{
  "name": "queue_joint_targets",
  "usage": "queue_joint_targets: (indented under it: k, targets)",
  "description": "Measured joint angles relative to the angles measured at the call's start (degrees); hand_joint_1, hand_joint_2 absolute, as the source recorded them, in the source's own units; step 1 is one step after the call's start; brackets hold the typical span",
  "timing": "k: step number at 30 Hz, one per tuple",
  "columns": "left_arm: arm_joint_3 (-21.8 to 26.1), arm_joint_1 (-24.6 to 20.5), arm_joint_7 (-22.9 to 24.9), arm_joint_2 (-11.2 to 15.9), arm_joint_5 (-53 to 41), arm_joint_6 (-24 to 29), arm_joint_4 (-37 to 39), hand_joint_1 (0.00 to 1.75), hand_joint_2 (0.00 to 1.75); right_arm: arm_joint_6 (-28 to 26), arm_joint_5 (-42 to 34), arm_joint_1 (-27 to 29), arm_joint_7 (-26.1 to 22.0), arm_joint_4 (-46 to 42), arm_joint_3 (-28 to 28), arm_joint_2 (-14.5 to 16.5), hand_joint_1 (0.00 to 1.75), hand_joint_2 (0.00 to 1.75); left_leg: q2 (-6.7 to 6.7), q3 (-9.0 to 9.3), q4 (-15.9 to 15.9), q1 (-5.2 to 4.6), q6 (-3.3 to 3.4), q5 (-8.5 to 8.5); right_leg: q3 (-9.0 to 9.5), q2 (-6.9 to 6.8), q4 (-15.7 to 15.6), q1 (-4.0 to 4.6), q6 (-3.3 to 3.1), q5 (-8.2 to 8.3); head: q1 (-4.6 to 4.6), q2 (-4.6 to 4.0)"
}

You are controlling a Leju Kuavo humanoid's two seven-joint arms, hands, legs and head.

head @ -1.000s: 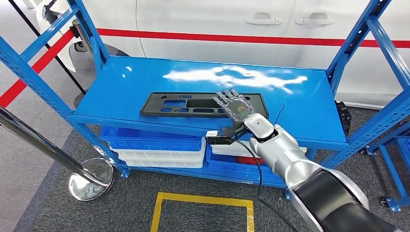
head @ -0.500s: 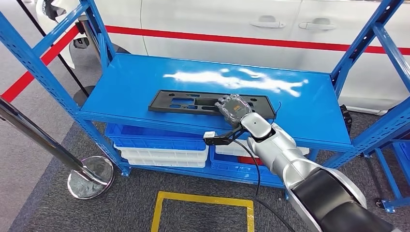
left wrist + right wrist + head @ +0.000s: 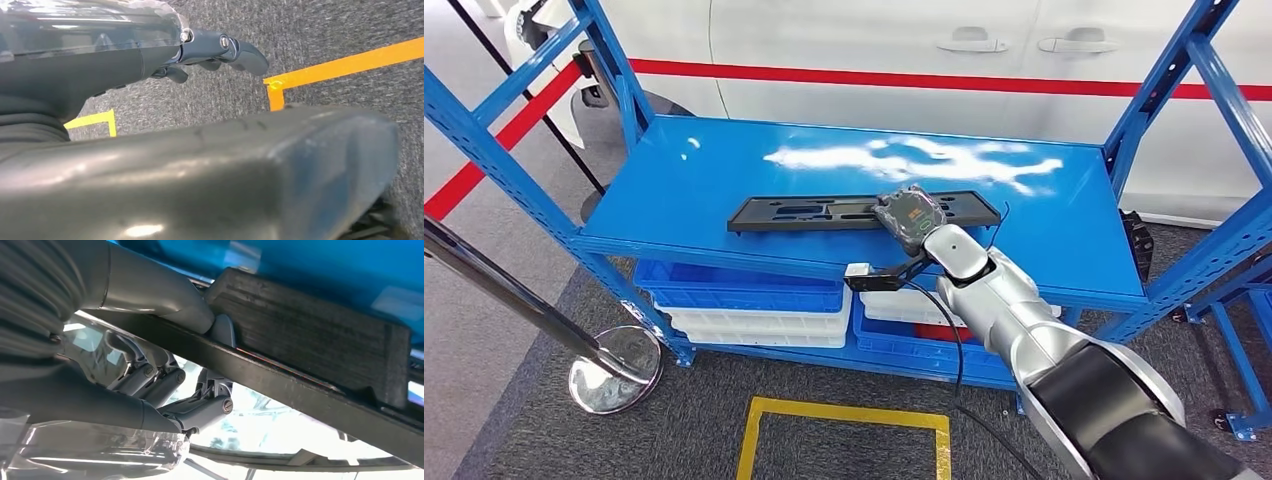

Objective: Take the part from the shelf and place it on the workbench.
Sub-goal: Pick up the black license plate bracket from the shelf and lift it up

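The part (image 3: 804,212) is a long, flat black plastic frame with cut-outs, lying across the blue shelf board (image 3: 714,165). My right hand (image 3: 911,216) grips its right portion, and the part looks tipped up off the board. In the right wrist view the thick grey thumb (image 3: 165,295) presses against one face of the part's black edge (image 3: 310,330), with the darker fingers (image 3: 200,410) on the other side. My left hand (image 3: 215,47) hangs over the grey carpet with nothing in it, fingers loosely apart.
Blue bins (image 3: 744,295) sit on the level below the shelf board. Blue uprights (image 3: 484,140) (image 3: 1184,80) frame both ends. A white car (image 3: 874,50) stands behind. A chrome post base (image 3: 614,370) and a yellow floor marking (image 3: 844,415) are in front.
My right hand went from lying spread over the part to gripping it. The part has tipped up from flat on the board. The camera has shifted slightly.
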Motion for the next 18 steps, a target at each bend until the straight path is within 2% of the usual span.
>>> queue_joint_targets:
  k: [1,3,4,6,9,10,11,13,14,15,16,18]
  targets:
    - [0.0,0.0,0.0,0.0,0.0,0.0,0.0,0.00,0.00,-0.1,0.0,0.1,-0.2,0.0,0.0,0.0,1.75,1.75,0.00,0.99,-2.2,0.03,0.10,1.63,0.05,0.01,0.0,0.00,0.02,-0.01,0.00,0.00]
    - [0.0,0.0,0.0,0.0,0.1,0.1,0.0,0.00,0.00,-0.4,-0.5,0.0,-1.3,0.0,0.0,0.2,1.75,1.75,0.02,4.93,-10.4,-0.02,0.58,5.61,0.22,0.07,0.0,0.05,0.17,-0.05,0.00,0.00]
    - [0.0,0.0,0.0,0.0,0.1,0.1,0.0,0.00,0.00,-0.7,-1.4,0.0,-2.4,-0.1,-0.1,0.3,1.75,1.75,0.02,6.57,-13.8,-0.14,0.90,6.80,0.23,0.15,0.0,0.12,0.37,-0.04,0.00,0.00]
    - [0.0,0.0,-0.1,0.0,0.1,0.1,0.0,0.00,0.00,-1.3,-5.8,0.1,-7.2,-0.7,-0.8,0.7,1.75,1.75,0.00,7.77,-16.6,-0.42,1.47,7.20,0.12,0.29,-0.1,0.20,0.97,0.11,0.01,0.00]
    - [0.0,0.0,-0.1,0.0,-0.2,0.2,0.0,0.00,0.00,1.7,-16.0,0.8,-15.1,-5.4,-3.3,1.4,1.75,1.75,0.04,7.96,-17.5,-0.21,2.44,7.83,-0.16,0.32,0.1,0.23,1.91,-0.14,0.01,0.00]
    - [0.0,0.0,-0.1,0.0,-0.2,0.1,0.0,0.00,0.00,4.2,-19.8,1.1,-16.9,-8.2,-4.1,1.5,1.75,1.75,0.08,8.05,-17.9,-0.06,2.81,8.13,-0.81,0.31,1.5,0.26,2.07,-1.16,0.01,0.00]
    - [0.0,0.0,-0.1,0.0,-0.2,0.1,0.0,0.00,0.00,6.6,-23.3,1.4,-18.3,-11.2,-4.9,1.4,1.75,1.75,0.10,8.10,-18.2,0.06,3.08,8.36,-2.08,0.29,4.3,0.28,2.16,-2.83,0.01,0.00]
    - [0.0,0.1,-0.2,0.0,-0.3,0.1,0.0,0.00,0.00,10.2,-28.7,1.9,-20.2,-16.8,-6.1,1.4,1.75,1.75,0.09,7.98,-18.2,-0.09,3.34,8.40,-5.71,0.28,12.1,0.28,2.28,-6.42,0.01,0.00]
    - [0.0,0.1,-0.2,0.1,-0.3,0.1,0.0,0.00,0.00,11.3,-30.7,2.3,-21.2,-19.0,-6.5,1.4,1.75,1.75,0.05,7.97,-18.2,-0.13,3.37,8.36,-7.14,0.26,15.0,0.26,2.38,-7.23,0.01,0.00]
    - [0.0,0.1,-0.3,0.1,-0.3,0.1,0.0,0.00,0.00,12.5,-33.0,2.7,-22.6,-20.9,-6.8,1.4,1.75,1.75,-0.03,7.98,-18.1,-0.13,3.36,8.29,-7.64,0.24,15.9,0.21,2.46,-6.90,0.01,0.00]
    - [0.0,0.1,-0.4,0.1,-0.3,0.2,0.0,0.00,0.00,14.2,-36.3,3.1,-24.2,-23.0,-7.1,1.4,1.75,1.75,-0.16,8.00,-17.9,-0.10,3.29,8.17,-7.09,0.22,14.6,0.14,2.48,-5.56,0.01,0.00]
    - [0.0,0.1,-0.7,0.1,-0.1,0.3,0.0,0.00,0.00,19.3,-44.9,3.8,-26.4,-27.9,-7.7,1.2,1.75,1.75,-0.40,7.91,-17.2,-0.08,2.90,7.70,-3.74,0.22,7.3,-0.01,2.33,-1.80,0.01,0.00]
